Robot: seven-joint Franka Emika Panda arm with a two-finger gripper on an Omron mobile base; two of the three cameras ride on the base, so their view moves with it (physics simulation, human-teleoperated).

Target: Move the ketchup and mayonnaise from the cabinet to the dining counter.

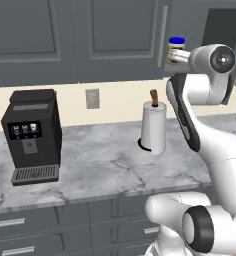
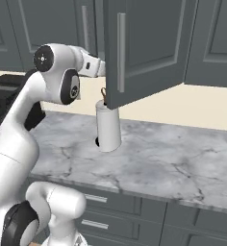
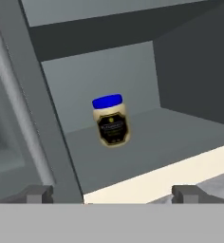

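Two dark fingertips of the hand stand far apart at the bottom of the hand view, fully spread, with nothing between them. The hand holds nothing.

Directly ahead of the hand, and apart from it, the mayonnaise stands on the grey inner shelf of the cabinet. The jar is centred between the fingertips but well beyond them, deeper in the compartment. Its blue lid is on top and a dark label faces the camera. It appears tilted in the hand view, which rolls with the hand. The cabinet frame edge runs diagonally down the left side of that view, nearer than the jar.

In the left base view, the mayonnaise is visible at the lower edge of the open cabinet, just beside the arm's wrist section. The fingers themselves cannot be made out there.

In the right base view, the open cabinet door, with its long silver handle, hangs in front of the arm's forward end and hides it.

Below the cabinet, a white paper-towel roll stands upright on the marble bench. A black coffee machine stands on the same bench, well to the left of the roll. Grey drawer fronts run under the bench edge.
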